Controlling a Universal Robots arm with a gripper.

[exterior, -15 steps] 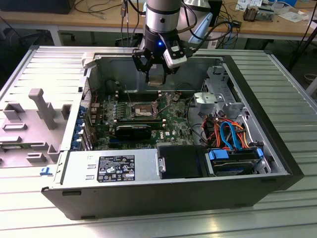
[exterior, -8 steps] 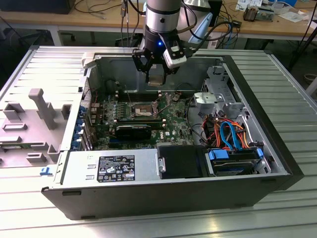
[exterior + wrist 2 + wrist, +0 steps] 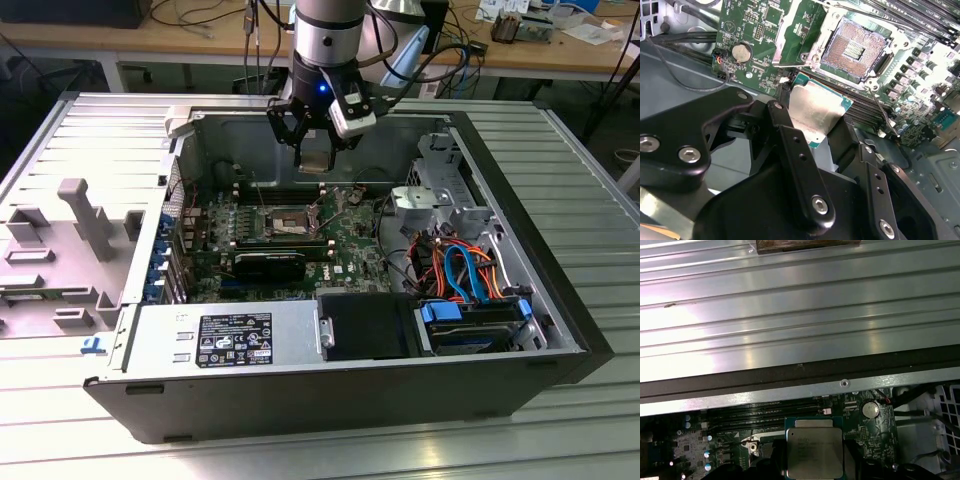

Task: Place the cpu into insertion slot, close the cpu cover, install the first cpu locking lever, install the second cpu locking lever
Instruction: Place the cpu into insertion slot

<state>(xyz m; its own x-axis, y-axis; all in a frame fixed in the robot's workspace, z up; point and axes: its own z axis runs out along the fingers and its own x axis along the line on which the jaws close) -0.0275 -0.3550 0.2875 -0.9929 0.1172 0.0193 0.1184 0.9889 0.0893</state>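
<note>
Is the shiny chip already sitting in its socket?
No, in the second wrist view the gripper holds the chip away from the socket, whose gold middle lies bare.

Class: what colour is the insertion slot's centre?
Tan-gold insertion slot centre; best in the second wrist view.

1. Exterior view: high, off the arm, angled down into the open computer case (image 3: 330, 405), well back from the insertion slot (image 3: 290, 220).
2. Second wrist view: close above the slot, facing it.
3. First wrist view: near the slot, facing past the case rim to the ribbed table (image 3: 790, 305).
4. Shared in both wrist views: cpu (image 3: 815, 112) (image 3: 814, 452), coin battery (image 3: 742, 52) (image 3: 870, 410) beside the slot.
</note>
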